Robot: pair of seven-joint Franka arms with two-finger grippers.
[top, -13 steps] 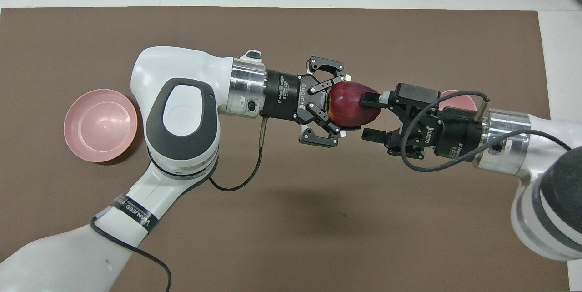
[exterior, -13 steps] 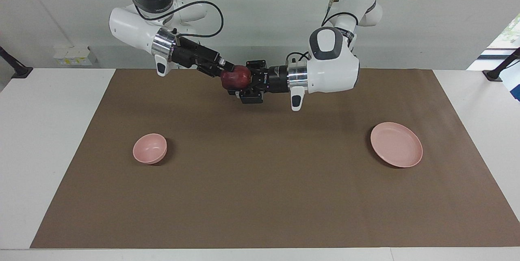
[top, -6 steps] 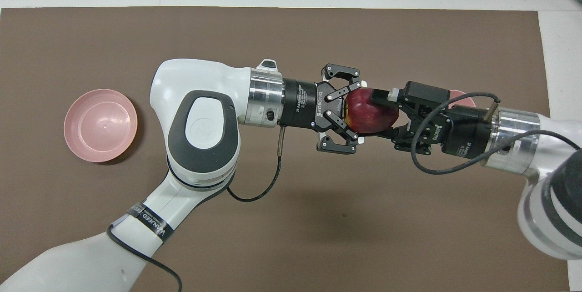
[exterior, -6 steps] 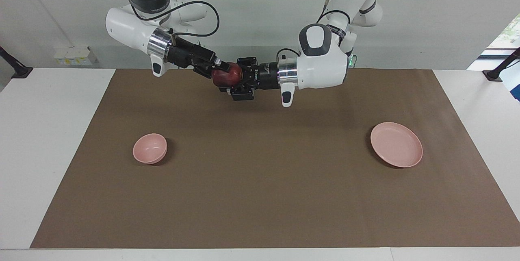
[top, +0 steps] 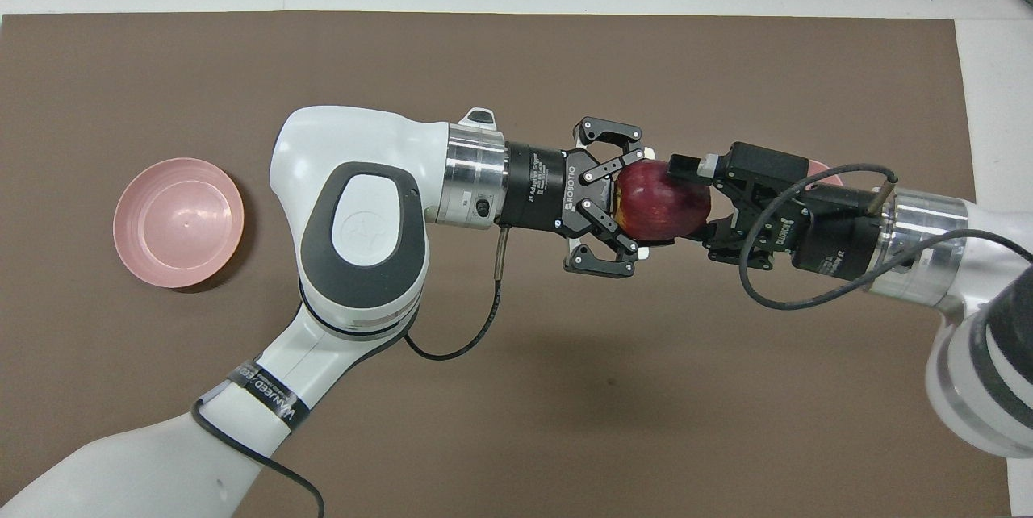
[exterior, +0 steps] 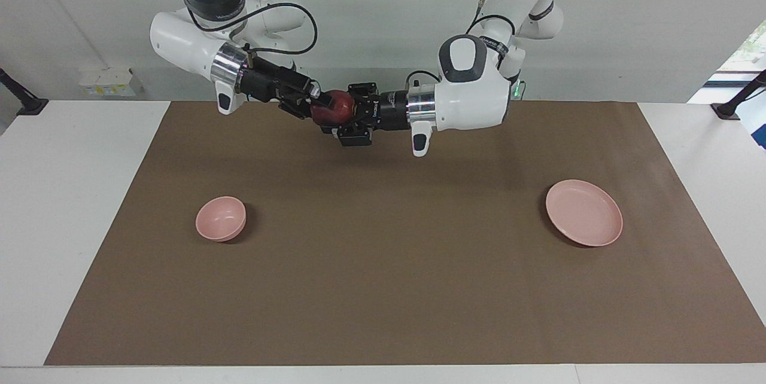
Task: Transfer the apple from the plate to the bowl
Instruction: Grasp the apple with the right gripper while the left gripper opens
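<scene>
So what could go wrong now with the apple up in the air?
The apple hangs high over the brown mat, gripped by the left gripper. The right gripper sits open around it. If the left one lets go before the right one squeezes, the apple could fall and roll away. The bowl is small and off toward the right arm's end, so a careless drop could miss it or tip it.

White table (exterior: 72,204), brown mat (exterior: 383,288); bowl (exterior: 221,218), plate (exterior: 584,212) atop.
</scene>
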